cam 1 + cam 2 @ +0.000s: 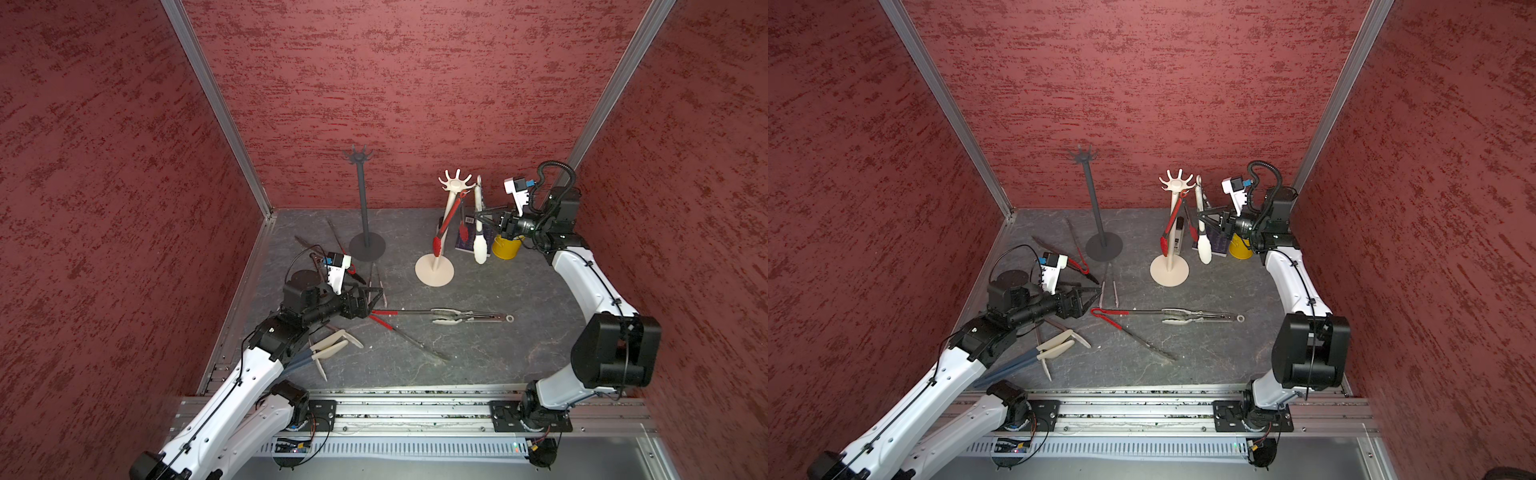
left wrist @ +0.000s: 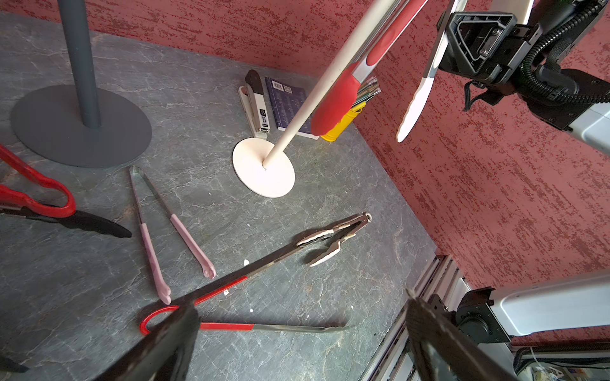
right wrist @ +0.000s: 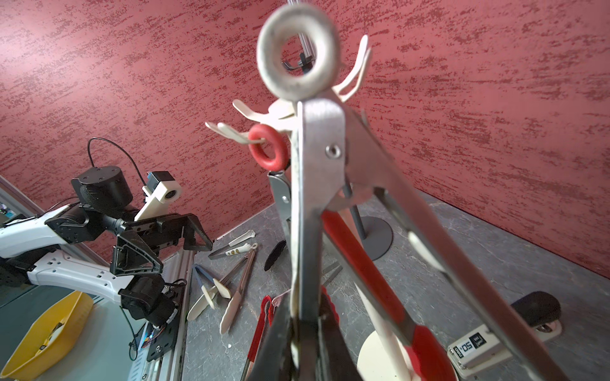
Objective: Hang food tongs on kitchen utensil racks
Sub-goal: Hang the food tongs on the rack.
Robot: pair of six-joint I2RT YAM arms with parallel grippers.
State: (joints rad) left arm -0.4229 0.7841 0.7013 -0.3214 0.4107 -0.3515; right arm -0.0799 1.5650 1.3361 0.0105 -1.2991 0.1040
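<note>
rough red plaster-look walls (image 1: 415, 83) enclose a grey, marble-veined table (image 1: 498, 353). two racks stand toward the back. the dark grey rack (image 1: 363, 199) is a matte thin pole on a flat disc base, and its hooks are bare. the cream-white rack (image 1: 434, 270) has the same shape and carries smooth red silicone tongs (image 1: 446, 224) hung by a red ring.

the right gripper (image 1: 478, 216) is clamped on brushed-metal tongs with paddle-shaped white tips (image 1: 480, 249), held upright. their grey ring (image 3: 298, 62) is close beside the cream crown; i cannot tell whether it touches a hook.

the left gripper (image 1: 374, 302), its black fingers spread wide and holding nothing, hovers over the looped end of long red-handled tongs (image 2: 227, 326) splayed in a v on the table. scalloped cream-tipped tongs (image 1: 469, 316) lie across one of their arms. slim pink-tipped tongs (image 2: 185, 234) and cream-and-blue tongs (image 1: 332, 347) lie nearby.

behind the cream rack are a yellow cup (image 1: 505, 247), a dark booklet (image 2: 287, 102) and a stapler (image 2: 255, 102).
</note>
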